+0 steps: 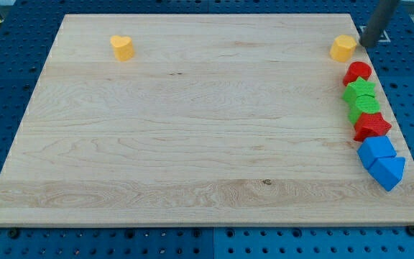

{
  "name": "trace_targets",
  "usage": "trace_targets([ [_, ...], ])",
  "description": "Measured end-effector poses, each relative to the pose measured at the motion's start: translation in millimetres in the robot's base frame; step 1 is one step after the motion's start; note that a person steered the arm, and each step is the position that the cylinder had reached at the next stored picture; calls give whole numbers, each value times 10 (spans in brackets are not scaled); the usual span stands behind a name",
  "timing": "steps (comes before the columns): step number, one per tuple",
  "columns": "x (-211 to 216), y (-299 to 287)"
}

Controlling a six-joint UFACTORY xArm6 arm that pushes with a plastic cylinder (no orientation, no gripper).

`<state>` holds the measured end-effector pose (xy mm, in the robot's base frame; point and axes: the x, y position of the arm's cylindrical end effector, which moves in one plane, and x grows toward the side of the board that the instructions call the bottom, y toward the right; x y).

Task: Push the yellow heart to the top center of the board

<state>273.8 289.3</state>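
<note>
The yellow heart lies near the board's top left corner. My tip is at the view's top right, just right of a second yellow block, close to it or touching it. The tip is far to the right of the yellow heart, almost the whole width of the wooden board away. The rod rises out of the view's top edge.
Down the board's right edge runs a column of blocks: a red block, a green star, a green block, a red star, a blue block and a blue triangle. Blue pegboard surrounds the board.
</note>
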Motion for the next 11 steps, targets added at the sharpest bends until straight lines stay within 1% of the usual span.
trace_targets([
  [1, -47, -391],
  [3, 554, -421],
  [4, 384, -569],
  [5, 29, -837],
  [6, -63, -1139],
  [7, -64, -1979],
  [9, -269, -3888],
  [10, -269, -4816],
  [11, -109, -5277],
])
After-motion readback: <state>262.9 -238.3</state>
